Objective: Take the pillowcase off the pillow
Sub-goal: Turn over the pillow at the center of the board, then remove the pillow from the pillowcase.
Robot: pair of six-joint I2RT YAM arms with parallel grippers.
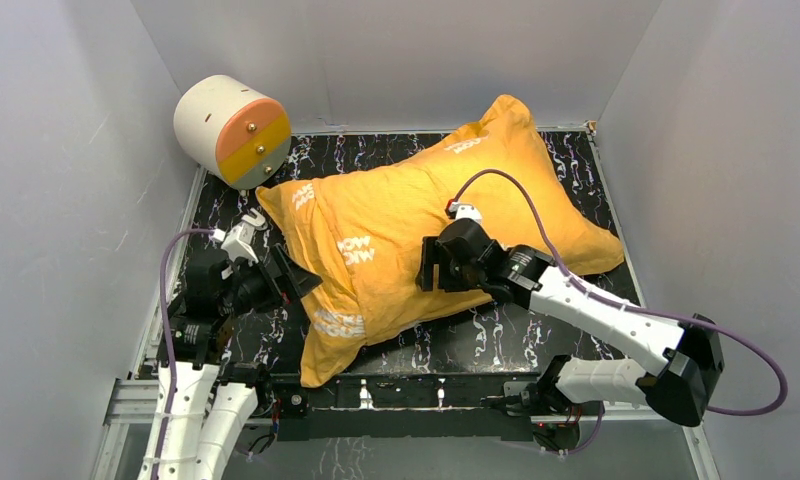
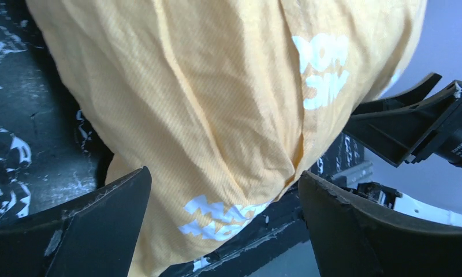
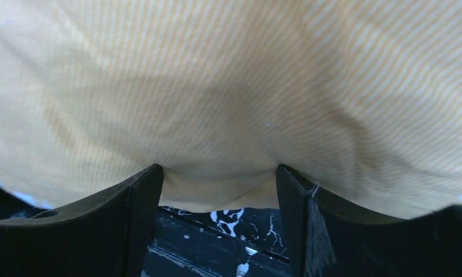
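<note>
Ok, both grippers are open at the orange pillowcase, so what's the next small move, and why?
Probably close the right gripper on the pillowcase: in the right wrist view orange fabric bulges between its open jaws, so a pinch there should catch cloth. The left gripper, also open, sits at the case's left edge holding nothing.

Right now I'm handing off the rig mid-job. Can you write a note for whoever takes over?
Left gripper: open, at the left edge of the pillowcase, holding nothing.
Right gripper: open, fingertips against the pillowcase's middle, nothing pinched.
Pillowcase lies orange side up, diagonally across the table. The pillow is fully covered inside it, not visible.
Done: nothing is off yet.
Left: find the opening, grip the fabric, pull the case off.
</note>
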